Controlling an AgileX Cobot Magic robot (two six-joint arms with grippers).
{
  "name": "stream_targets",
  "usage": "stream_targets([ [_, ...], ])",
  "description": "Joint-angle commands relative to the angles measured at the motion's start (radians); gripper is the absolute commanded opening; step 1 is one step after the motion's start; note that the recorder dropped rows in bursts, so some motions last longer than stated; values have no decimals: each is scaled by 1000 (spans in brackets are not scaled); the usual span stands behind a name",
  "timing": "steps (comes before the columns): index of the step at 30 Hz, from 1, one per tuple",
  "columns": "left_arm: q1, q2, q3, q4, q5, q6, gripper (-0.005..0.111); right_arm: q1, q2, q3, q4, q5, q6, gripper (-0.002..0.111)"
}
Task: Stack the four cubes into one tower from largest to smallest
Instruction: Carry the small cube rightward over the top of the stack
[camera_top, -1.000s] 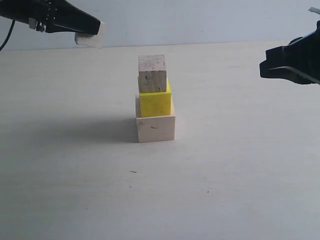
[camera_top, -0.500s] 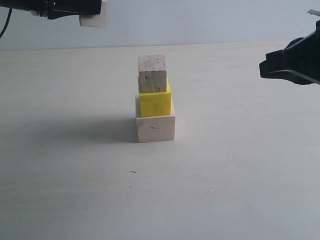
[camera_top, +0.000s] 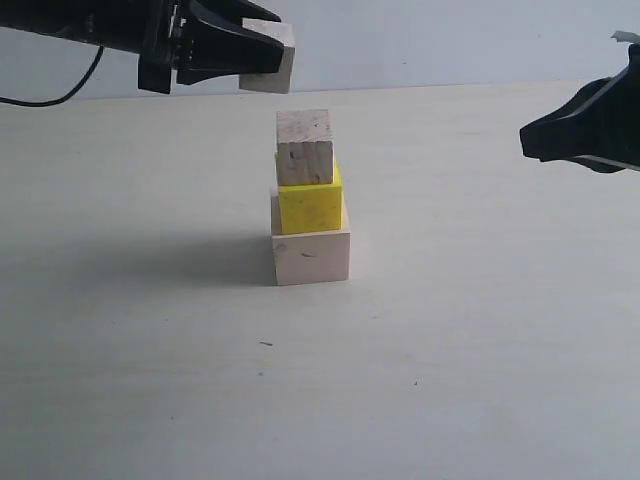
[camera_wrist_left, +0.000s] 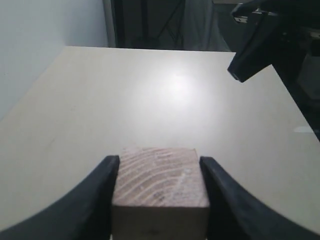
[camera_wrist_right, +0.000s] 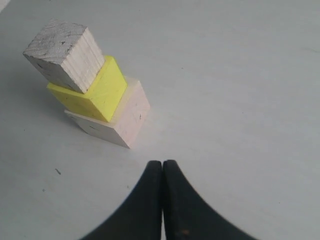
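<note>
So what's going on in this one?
A two-arm robot is stacking cubes into a tower. Three are already in place on the table: a large pale cube at the base, a yellow cube on it, and a small wooden cube on top. The left gripper holds the last small wooden cube in the air, above the tower and slightly to its left in the exterior view. The right gripper is shut and empty, off to the side.
</note>
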Motion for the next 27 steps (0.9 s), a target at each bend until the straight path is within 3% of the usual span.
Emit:
stream_targets([
  [1,-2,8,2,-97,1,57,0,-3,-4,4,-10,-4,-11,0],
  [27,-39,42,88,-227,1,185,0,-3,-2,4,-7,-8,-19,0],
])
